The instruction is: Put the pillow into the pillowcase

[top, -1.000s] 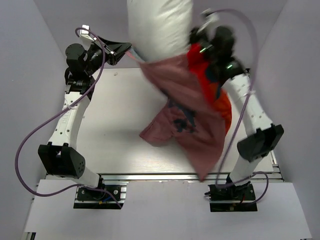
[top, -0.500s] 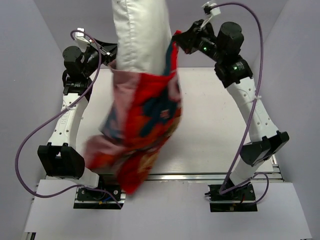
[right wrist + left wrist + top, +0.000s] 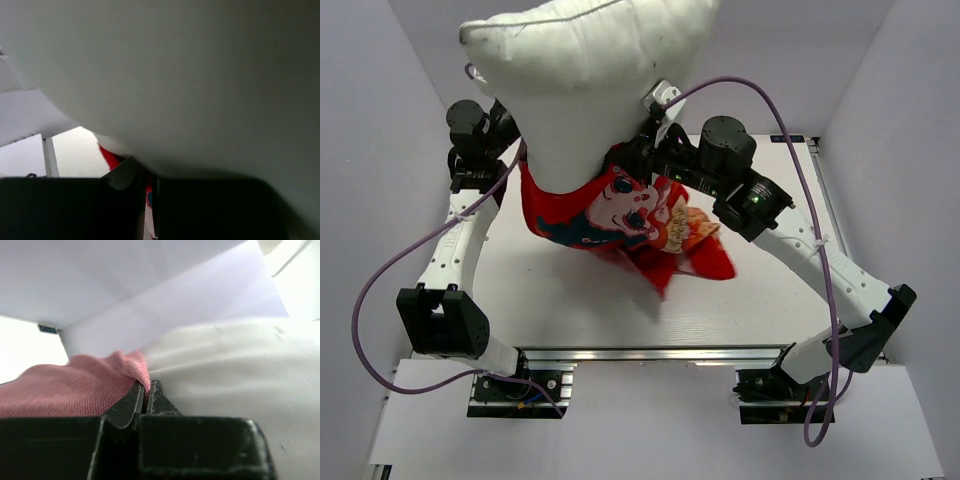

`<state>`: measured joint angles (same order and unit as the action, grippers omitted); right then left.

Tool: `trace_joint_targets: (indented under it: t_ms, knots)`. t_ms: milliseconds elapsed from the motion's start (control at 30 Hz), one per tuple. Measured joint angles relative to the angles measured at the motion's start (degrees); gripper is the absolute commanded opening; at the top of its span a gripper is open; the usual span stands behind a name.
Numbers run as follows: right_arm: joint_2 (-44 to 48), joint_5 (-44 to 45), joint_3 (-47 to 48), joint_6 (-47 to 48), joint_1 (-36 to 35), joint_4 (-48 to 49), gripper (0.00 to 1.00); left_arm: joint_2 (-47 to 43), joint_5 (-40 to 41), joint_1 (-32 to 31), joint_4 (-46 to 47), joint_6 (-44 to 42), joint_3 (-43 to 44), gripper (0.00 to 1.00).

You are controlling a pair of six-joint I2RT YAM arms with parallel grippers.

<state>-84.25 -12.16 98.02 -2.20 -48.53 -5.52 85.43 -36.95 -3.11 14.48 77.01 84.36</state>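
Workspace: white table [image 3: 560,300] boxed by pale grey-lilac walls [image 3: 360,150] on left, right and far sides. An aluminium rail [image 3: 650,353] runs along the near edge, with both arm bases bolted just near of it. Purple cables [image 3: 380,270] loop off each arm.

Labels: I see a small dark tag [image 3: 47,329] at the wall/table corner in the left wrist view; its text is too blurred to read.

Task items: the pillow [image 3: 590,80] is raised well above the table, at the far-left centre, close to the top cam. Its lower end sits in the mouth of the pillowcase [image 3: 610,215]. The pillowcase hangs limp below it, red, with the cartoon face print toward the cam and its tail trailing to the right, off the table.

Tools: left gripper [image 3: 145,390] has its jaws together, pinching a fold of the pink lining. Right gripper [image 3: 148,182] has its jaws near-together with red fabric between them, and the pillow presses on it from above.
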Motion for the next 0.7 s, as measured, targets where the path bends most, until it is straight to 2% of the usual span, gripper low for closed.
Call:
trace_joint_targets:
  t_ms: [333, 533, 700]
  knots:
    - [-2.43, 4.61, 1.33, 2.86, 4.81, 1.84, 0.0, -0.44, -0.79, 0.04, 9.66, 1.88, -1.16, 0.0]
    - [-5.95, 6.4, 4.5, 2.6, 11.54, 1.84, 0.0, -10.01, -0.98, 0.33, 18.73, 2.58, -17.55, 0.0]
    - [-4.63, 3.58, -0.81, 1.09, 16.5, 5.73, 0.0, -21.53, -4.2, -0.48, 23.69, 2.25, -33.38, 0.0]
